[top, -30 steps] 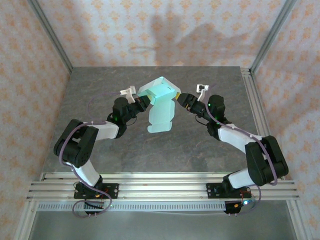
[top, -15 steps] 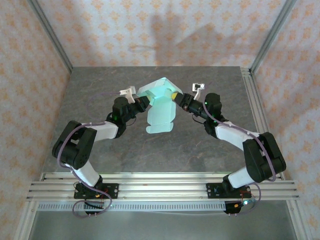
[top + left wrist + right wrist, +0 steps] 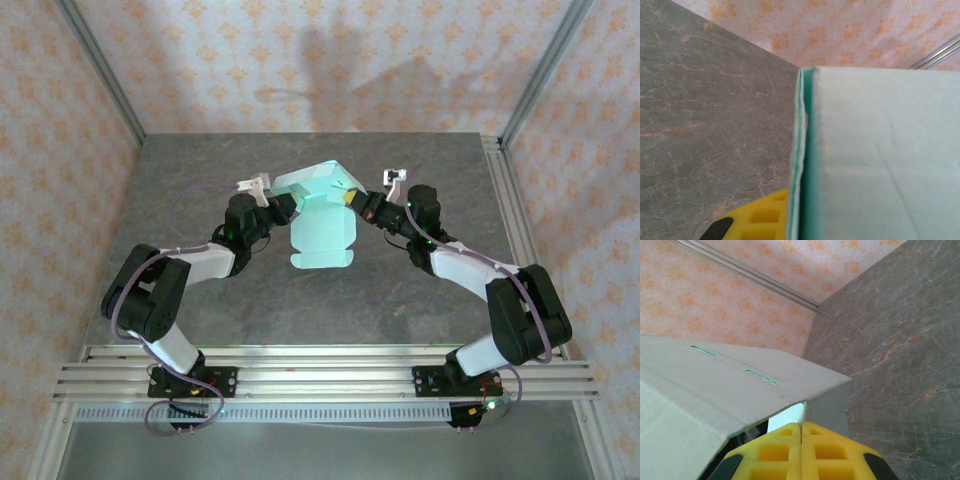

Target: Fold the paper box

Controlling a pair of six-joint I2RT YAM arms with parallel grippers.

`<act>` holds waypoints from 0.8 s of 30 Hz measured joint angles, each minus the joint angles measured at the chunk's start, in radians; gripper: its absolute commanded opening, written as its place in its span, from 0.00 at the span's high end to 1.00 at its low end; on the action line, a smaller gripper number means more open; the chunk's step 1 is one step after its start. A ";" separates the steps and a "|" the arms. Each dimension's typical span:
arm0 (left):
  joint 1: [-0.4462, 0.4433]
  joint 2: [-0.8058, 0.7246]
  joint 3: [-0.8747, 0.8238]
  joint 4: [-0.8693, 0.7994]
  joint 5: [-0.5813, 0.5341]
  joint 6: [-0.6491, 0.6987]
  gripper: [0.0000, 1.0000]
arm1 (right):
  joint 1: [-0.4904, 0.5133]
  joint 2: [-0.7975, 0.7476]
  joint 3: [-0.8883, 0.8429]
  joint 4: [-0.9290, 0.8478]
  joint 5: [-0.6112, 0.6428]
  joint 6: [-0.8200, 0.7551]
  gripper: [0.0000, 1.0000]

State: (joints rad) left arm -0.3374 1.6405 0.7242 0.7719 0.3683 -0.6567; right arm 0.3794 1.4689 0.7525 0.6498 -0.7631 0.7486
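Top external view: 2 arms are reaching toward each other over a grey counter. The paper box, pale mint card, is sitting between the 2 tools. The left tool is pinching the box's near left edge. The right tool is touching the box's right corner. In the right wrist view, its yellow fingers are pressing together just beneath that corner. I cannot tell whether card is lying between them.

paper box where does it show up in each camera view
Top external: the paper box sits at the centre, a little above the middle.
Left wrist: it covers the right half of the picture.
Right wrist: lower left, reaching to the middle.
Shared landmark: the grey marbled table.
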 measured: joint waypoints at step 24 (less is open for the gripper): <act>-0.001 -0.005 0.000 -0.024 -0.040 0.002 1.00 | 0.008 -0.029 0.025 -0.117 0.043 -0.093 0.48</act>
State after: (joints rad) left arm -0.3382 1.6356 0.7242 0.7483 0.3283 -0.6544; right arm 0.3874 1.4399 0.7776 0.5331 -0.7204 0.6556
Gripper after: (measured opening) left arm 0.093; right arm 0.416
